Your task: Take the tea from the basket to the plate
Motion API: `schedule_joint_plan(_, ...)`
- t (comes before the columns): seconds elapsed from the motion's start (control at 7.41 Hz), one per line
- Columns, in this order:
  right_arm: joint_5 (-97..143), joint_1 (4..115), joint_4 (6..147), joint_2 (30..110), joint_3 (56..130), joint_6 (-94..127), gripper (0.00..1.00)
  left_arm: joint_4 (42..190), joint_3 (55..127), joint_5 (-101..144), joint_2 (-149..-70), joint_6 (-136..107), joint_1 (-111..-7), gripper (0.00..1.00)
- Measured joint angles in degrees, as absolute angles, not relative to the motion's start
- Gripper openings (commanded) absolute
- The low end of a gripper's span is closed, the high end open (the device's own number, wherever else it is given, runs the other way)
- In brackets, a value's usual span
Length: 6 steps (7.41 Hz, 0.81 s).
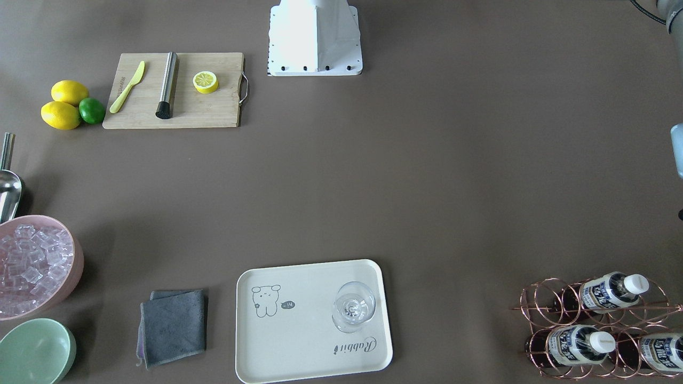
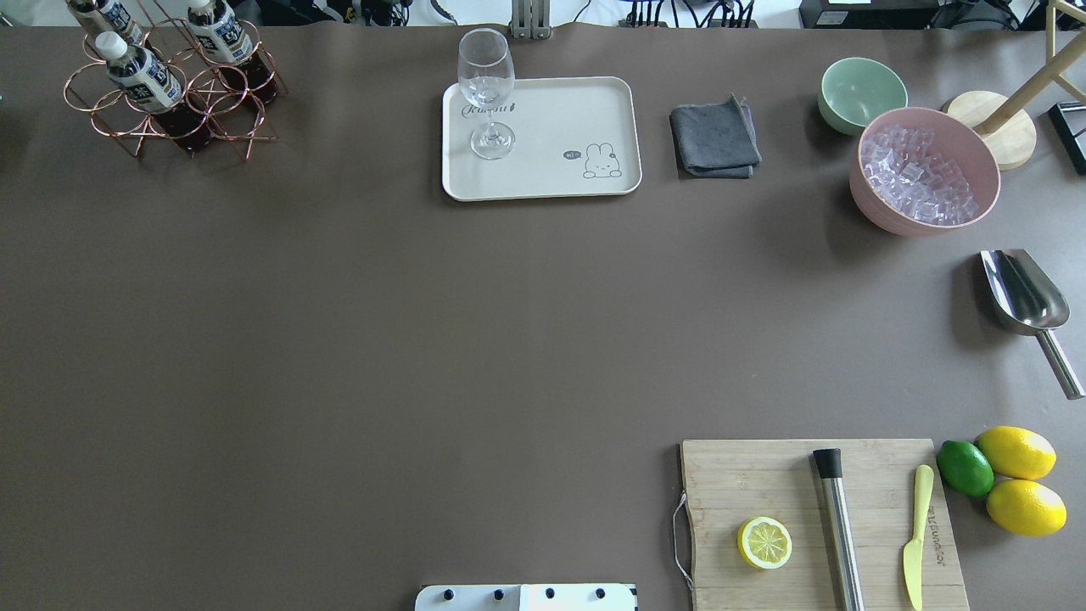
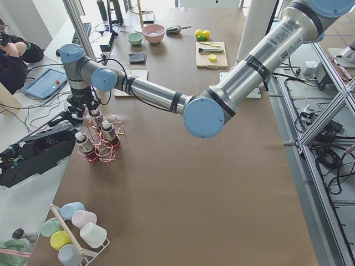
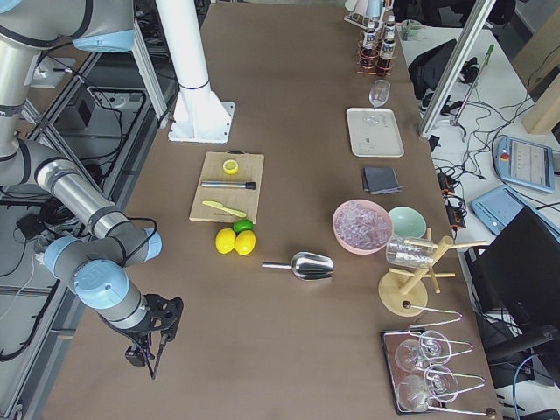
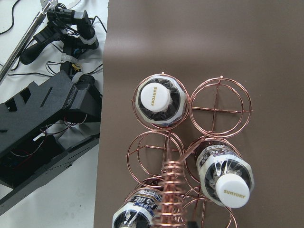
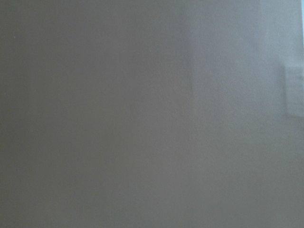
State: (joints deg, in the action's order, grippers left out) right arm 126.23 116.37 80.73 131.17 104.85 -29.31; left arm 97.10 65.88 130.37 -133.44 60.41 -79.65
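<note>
Basket (image 5: 170, 180) by table (image 2: 424, 339) edge, left hand (image 3: 86, 111) apparently above, plate (image 2: 543, 170) apart

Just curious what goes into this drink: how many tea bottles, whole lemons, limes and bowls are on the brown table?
Tea bottles: 3
Whole lemons: 2
Limes: 1
Bowls: 2
Total: 8
</note>
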Motion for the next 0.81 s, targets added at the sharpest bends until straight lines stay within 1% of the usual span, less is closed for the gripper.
schedule_joint_plan(0.4, 126.64, 116.49, 80.65, 132.43, 107.16, -29.64, 0.99, 96.94, 67.95, 132.77, -133.52, 60.53, -81.76, 0.0)
schedule_joint_plan(0.67, 126.73, 116.4, 80.7, 132.81, 110.27, -30.51, 0.99, 95.98, 72.99, 133.49, -132.04, 60.54, -83.81, 0.0)
schedule_joint_plan(0.81, 126.74, 116.13, 80.66, 132.3, 110.85, -31.46, 0.99, 94.43, 76.98, 133.56, -130.2, 60.43, -84.21, 0.0)
